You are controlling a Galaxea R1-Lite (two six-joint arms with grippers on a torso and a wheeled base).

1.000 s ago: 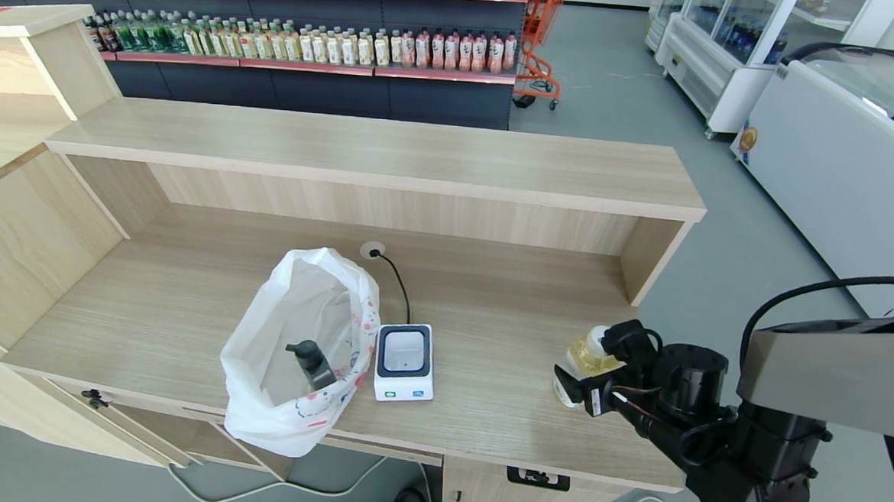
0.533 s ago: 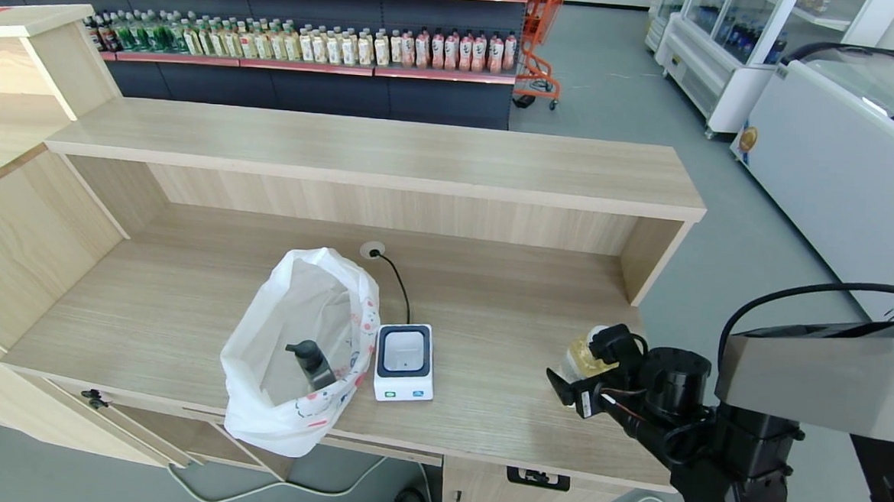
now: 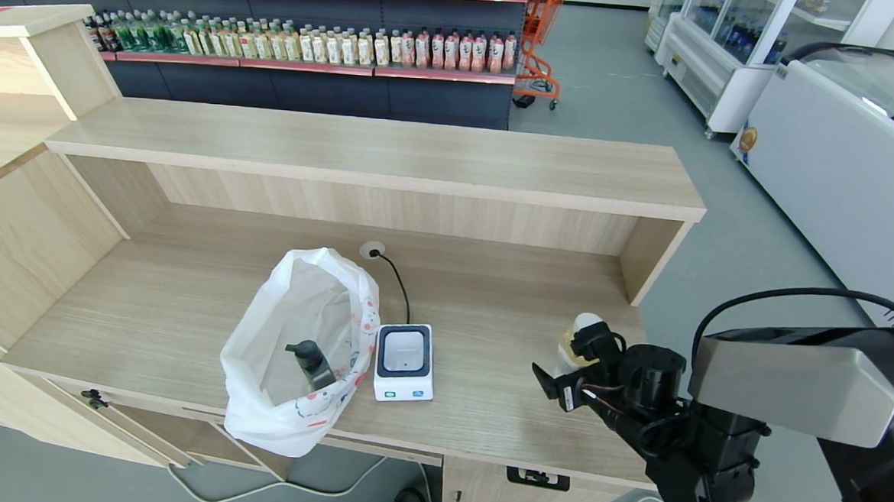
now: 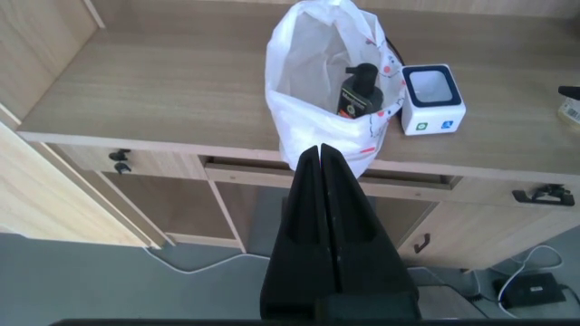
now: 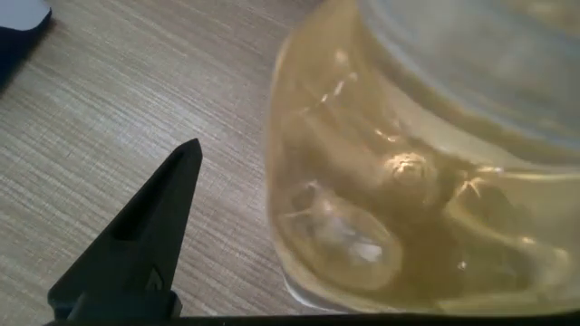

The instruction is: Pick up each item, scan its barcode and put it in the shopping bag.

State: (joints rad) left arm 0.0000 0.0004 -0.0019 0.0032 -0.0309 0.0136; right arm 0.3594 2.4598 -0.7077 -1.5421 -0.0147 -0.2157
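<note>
Right gripper (image 3: 561,362) at right end of counter (image 3: 490,299), jaws apart around yellowish bottle (image 3: 582,325). Visible finger (image 5: 136,249) just clear of bottle wall. Bottle at 3 o'clock from scanner (image 3: 404,360), well apart. Shopping bag (image 3: 286,403) just beside scanner at its 9 o'clock, black pump bottle (image 3: 309,362) inside. Left gripper (image 4: 322,158) pressed together, off counter's near edge.

From where I stand: one counter (image 3: 185,291), and on it one bag (image 3: 286,396), one scanner (image 3: 404,360) with one cable (image 3: 399,279), one pump bottle (image 3: 309,362) inside the bag, and one yellow bottle (image 3: 574,336). One orange cart (image 3: 542,49) stands behind.
</note>
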